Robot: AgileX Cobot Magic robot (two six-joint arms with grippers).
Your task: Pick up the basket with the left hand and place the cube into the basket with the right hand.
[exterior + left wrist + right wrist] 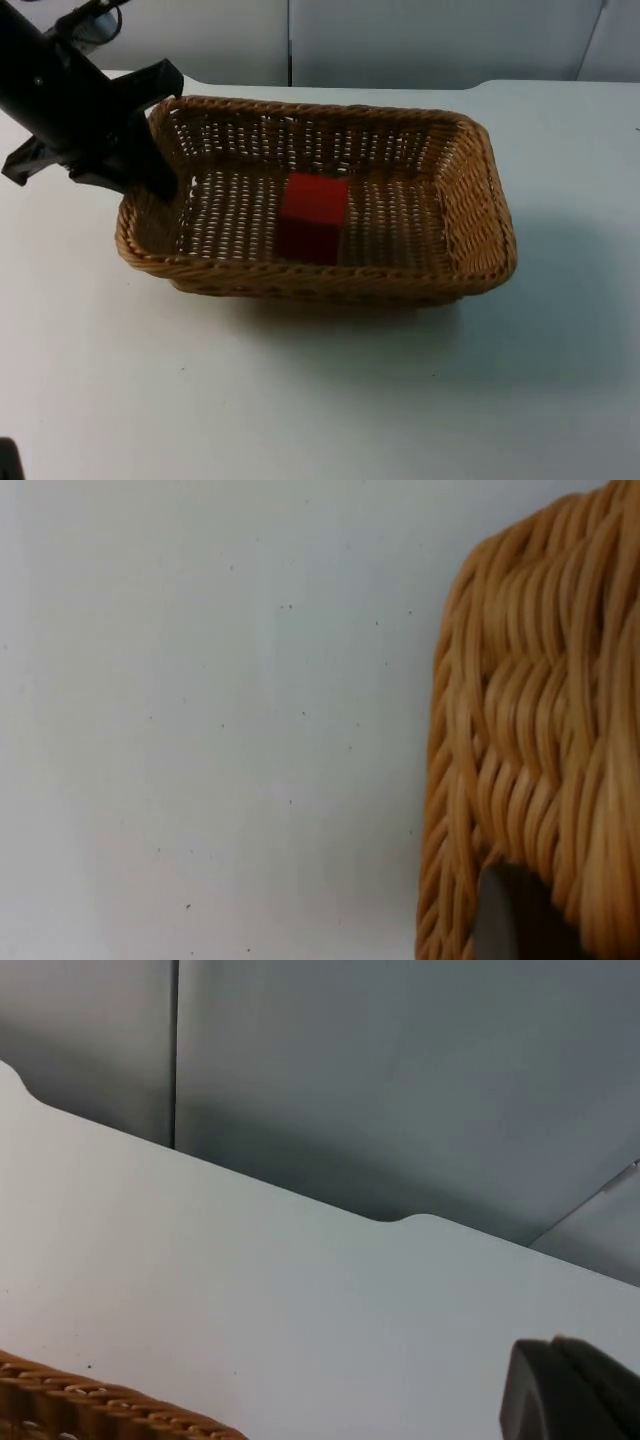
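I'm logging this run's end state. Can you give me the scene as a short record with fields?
basket: woven wicker basket held above the white table
cube: red cube inside the basket, on its floor
left pincer: at the basket's left end wall, gripping the rim
right pincer: fingertip seen in the right wrist view, away from the basket, arm waiting
task status: cube is in the basket

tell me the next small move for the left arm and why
Probably lower the basket to the table and let go: the red cube already lies inside it, and the left tool grips its rim at the left end.
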